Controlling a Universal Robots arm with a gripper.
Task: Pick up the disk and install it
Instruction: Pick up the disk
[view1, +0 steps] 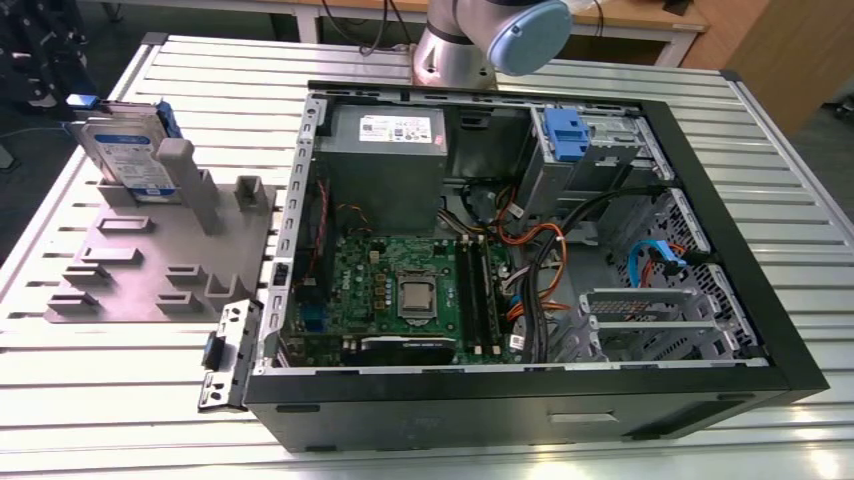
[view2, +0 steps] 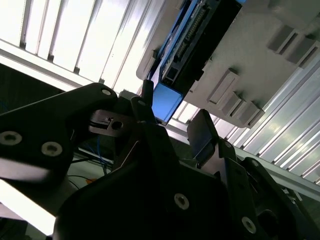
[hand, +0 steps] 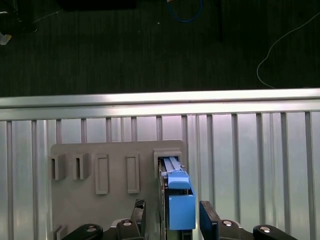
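The disk (view1: 127, 150) stands on edge in a slot at the far corner of the grey fixture plate (view1: 147, 270). The plate lies on the slatted counter (view1: 160, 400), to the exterior view's left of the open computer case (view1: 534, 240). In both wrist views the claw (hand: 174, 214) is released, with its fingers (hand: 209, 220) spread to either side of the disk's blue carrier end. The carrier end shows between the fingertips. The claw is not clamped on it, and contact cannot be confirmed.
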